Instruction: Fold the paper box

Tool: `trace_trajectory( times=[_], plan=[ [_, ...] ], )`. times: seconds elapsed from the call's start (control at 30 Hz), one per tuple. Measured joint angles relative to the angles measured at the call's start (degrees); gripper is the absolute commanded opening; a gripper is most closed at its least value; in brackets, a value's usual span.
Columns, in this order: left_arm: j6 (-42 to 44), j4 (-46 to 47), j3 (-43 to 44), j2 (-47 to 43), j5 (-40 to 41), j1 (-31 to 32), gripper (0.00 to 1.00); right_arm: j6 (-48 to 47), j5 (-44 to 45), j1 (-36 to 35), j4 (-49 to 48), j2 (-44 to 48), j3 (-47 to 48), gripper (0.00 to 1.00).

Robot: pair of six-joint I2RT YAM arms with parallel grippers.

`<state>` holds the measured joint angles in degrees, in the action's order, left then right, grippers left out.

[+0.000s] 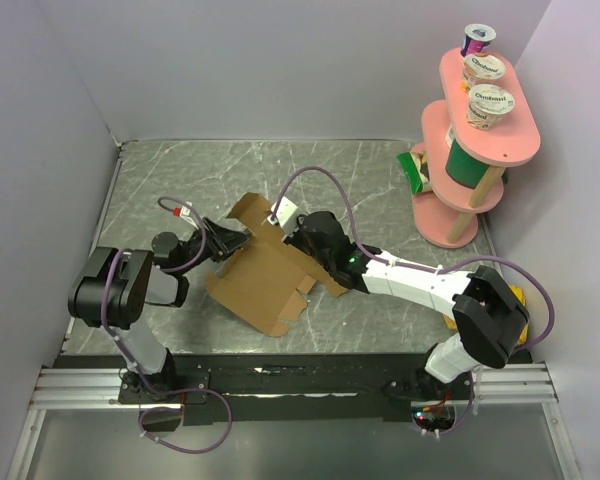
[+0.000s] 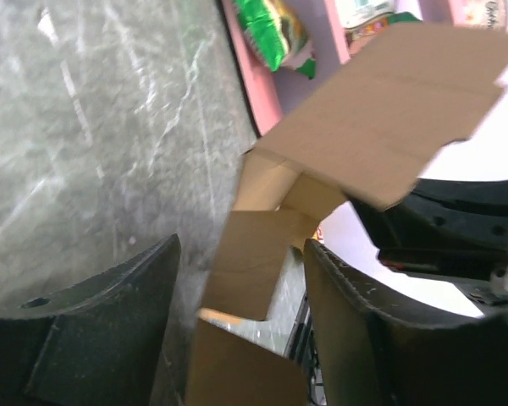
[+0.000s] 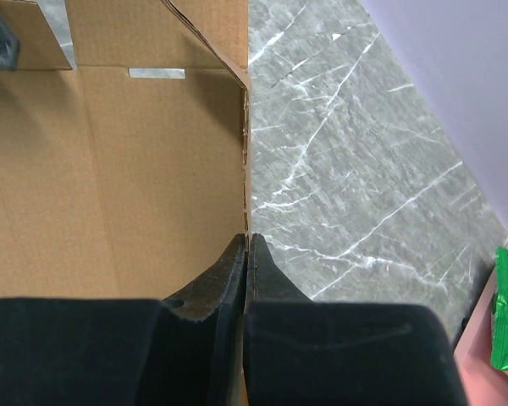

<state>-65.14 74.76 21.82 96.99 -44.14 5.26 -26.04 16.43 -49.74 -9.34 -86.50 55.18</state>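
The paper box (image 1: 265, 280) is a brown die-cut cardboard sheet, partly folded, lying mid-table with a flap raised at its far side. My left gripper (image 1: 230, 240) is at its left edge. In the left wrist view this gripper (image 2: 241, 245) is open, with a cardboard flap (image 2: 254, 262) standing between its fingers and touching neither. My right gripper (image 1: 295, 232) reaches in from the right. In the right wrist view it (image 3: 247, 241) is shut on the thin edge of an upright wall of the paper box (image 3: 110, 169).
A pink three-tier stand (image 1: 480, 130) with yogurt cups and a green can stands at the back right. A green snack packet (image 1: 412, 168) lies at its foot. Purple walls close in the grey marble table (image 1: 180, 180) on three sides.
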Motion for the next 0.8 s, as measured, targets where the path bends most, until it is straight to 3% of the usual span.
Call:
trace_trajectory(
  times=[0.1,0.3,0.4,0.57,0.8],
  plan=[
    [-0.5,-0.2,-0.2,1.4,0.0,0.1,0.63,0.0,0.0,0.0,0.0,0.0,0.0,0.0],
    [0.0,-0.5,-0.4,0.8,0.2,0.1,0.74,-0.4,0.0,0.0,0.1,0.0,0.0,0.0],
    [0.0,-0.5,-0.9,-2.1,0.3,-0.4,0.74,-0.5,0.1,0.0,0.2,0.0,0.0,0.0],
    [0.3,-0.5,-1.0,-6.9,0.5,-3.5,0.65,-0.5,0.2,0.0,0.5,0.0,0.0,0.0],
    [5.9,-10.4,-0.3,-8.7,2.2,-4.4,0.51,-0.5,0.2,-0.4,0.5,0.0,0.0,0.0]
  ],
)
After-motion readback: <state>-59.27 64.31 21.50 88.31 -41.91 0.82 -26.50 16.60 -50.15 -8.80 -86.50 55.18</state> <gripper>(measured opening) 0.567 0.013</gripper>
